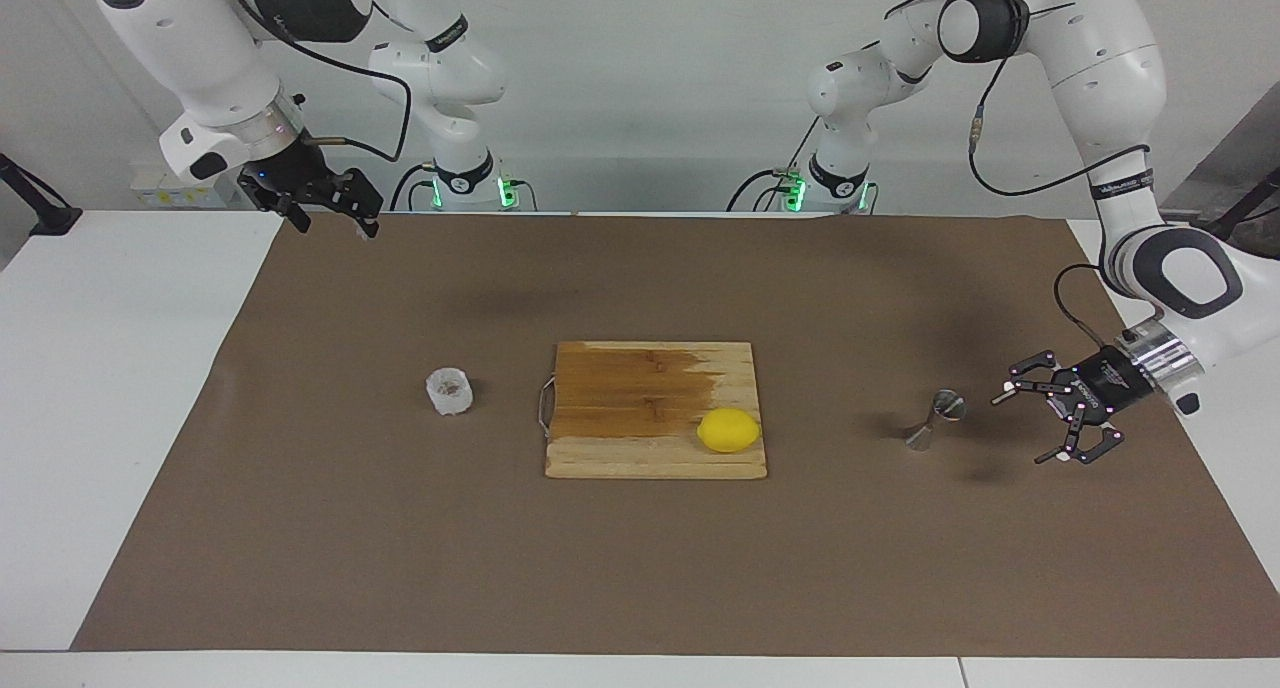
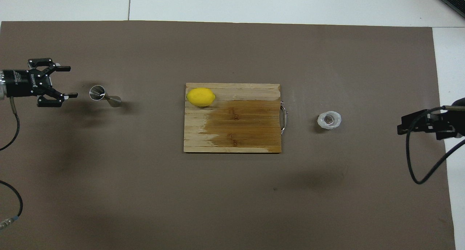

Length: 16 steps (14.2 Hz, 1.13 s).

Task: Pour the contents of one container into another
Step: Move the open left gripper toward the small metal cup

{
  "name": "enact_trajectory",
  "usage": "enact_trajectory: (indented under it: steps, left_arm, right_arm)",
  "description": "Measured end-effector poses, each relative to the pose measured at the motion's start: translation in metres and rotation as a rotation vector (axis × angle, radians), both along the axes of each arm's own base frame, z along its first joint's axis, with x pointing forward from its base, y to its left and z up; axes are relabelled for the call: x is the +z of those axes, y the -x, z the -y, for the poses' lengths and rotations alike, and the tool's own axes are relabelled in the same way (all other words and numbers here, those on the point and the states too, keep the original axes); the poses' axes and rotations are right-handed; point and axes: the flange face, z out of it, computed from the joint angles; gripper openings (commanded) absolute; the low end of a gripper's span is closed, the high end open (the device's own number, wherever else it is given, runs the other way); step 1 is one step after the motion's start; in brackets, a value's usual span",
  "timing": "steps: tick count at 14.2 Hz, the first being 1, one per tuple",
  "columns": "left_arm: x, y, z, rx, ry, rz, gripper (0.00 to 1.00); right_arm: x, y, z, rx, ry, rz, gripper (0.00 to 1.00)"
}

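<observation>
The translucent plastic cup (image 1: 449, 391) (image 2: 329, 120) with brownish contents stands on the brown mat toward the right arm's end of the table. Toward the left arm's end, the steel jigger (image 1: 935, 420) (image 2: 103, 96) stands upright on the mat. My left gripper (image 1: 1020, 429) (image 2: 72, 81) hangs low just beside the jigger, on the side toward the table's end. It is open, points at the jigger and does not touch it. My right gripper (image 1: 337, 228) (image 2: 401, 125) waits open, raised over the middle of the mat's edge at that arm's end, well away from the cup.
A wooden cutting board (image 1: 640, 388) (image 2: 239, 133) with a metal handle lies mid-table between cup and jigger. A yellow lemon (image 1: 729, 430) (image 2: 200, 96) sits on its corner toward the jigger. White table (image 1: 120, 368) borders the brown mat (image 1: 640, 568).
</observation>
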Motion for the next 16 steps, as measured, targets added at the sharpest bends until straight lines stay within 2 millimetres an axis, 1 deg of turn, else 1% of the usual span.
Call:
enact_trajectory:
  steps: [6, 10, 13, 16]
  left_arm:
    - [-0.028, 0.016, 0.005, -0.008, 0.055, 0.004, 1.0]
    - [-0.041, 0.03, 0.009, 0.038, 0.099, -0.004, 1.0]
    - [-0.045, 0.038, 0.013, 0.038, 0.109, -0.007, 1.0]
    - [-0.045, 0.04, 0.014, 0.055, 0.12, -0.006, 1.0]
  right_arm:
    - [0.0, 0.0, 0.0, 0.0, 0.0, 0.0, 1.0]
    - [0.0, 0.0, 0.0, 0.0, 0.0, 0.0, 1.0]
    - [0.0, 0.0, 0.0, 0.0, 0.0, 0.0, 1.0]
    - [0.0, 0.0, 0.0, 0.0, 0.0, 0.0, 1.0]
